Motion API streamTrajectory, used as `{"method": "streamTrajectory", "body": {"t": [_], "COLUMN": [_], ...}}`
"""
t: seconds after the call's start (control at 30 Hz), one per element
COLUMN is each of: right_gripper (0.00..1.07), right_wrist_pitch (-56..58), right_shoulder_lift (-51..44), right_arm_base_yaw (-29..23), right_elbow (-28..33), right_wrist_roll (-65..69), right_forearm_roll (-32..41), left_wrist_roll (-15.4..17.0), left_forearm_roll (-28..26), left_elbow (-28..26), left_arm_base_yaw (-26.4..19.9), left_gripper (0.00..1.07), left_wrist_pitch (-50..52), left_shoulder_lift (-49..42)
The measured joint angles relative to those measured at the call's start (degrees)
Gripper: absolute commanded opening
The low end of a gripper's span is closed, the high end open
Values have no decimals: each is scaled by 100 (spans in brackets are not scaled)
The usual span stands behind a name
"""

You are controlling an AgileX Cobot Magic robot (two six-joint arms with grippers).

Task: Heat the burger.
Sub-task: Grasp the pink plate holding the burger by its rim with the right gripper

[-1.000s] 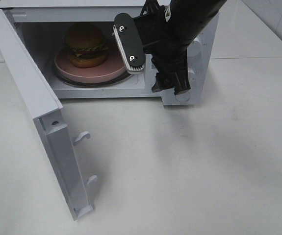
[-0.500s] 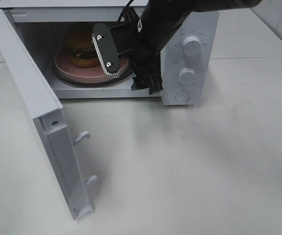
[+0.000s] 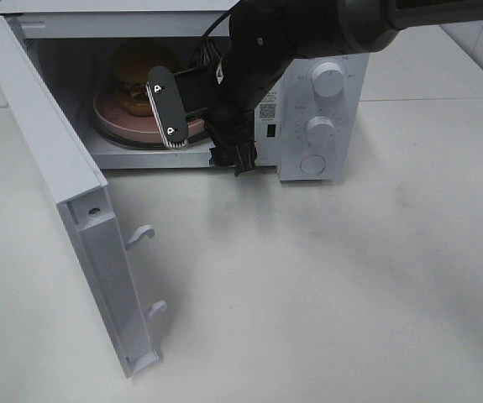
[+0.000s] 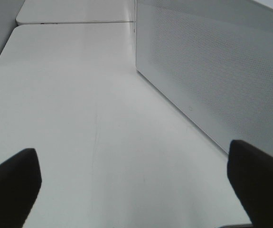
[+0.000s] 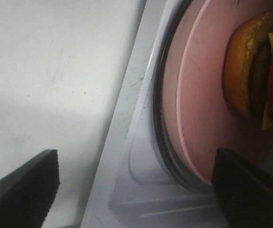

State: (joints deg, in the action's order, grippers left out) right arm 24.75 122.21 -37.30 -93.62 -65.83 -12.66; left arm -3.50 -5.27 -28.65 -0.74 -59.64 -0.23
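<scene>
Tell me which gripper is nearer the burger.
Right. The right gripper hangs at the microwave's open front, just before the pink plate carrying the burger. The left gripper is outside, beside the microwave's open door, over bare table.

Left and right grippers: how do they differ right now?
The right gripper is at the microwave opening, by the pink plate and burger; the left gripper hangs over bare table beside the microwave's open door. Both are open and empty.

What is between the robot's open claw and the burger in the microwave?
Only bare pink plate separates the right gripper from the burger, seen in the right wrist view.
</scene>
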Motion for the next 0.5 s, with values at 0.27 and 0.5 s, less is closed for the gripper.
{"method": "streamTrajectory", "body": {"t": [0.27, 0.5], "right_gripper": [85, 83], "right_wrist_pitch": [-40, 34], "right_shoulder_lift": [544, 963], "right_arm_base_yaw": [0, 0], "right_elbow": [-584, -1043], "right_wrist_roll": [120, 132], "right_forearm_roll": [0, -6], "left_wrist_roll": [0, 0], "left_forearm_roll": [0, 0], "left_elbow": [0, 0], "left_arm_base_yaw": [0, 0], "left_gripper": [100, 100], "left_wrist_pitch": [0, 0], "left_shoulder_lift": [0, 0]}}
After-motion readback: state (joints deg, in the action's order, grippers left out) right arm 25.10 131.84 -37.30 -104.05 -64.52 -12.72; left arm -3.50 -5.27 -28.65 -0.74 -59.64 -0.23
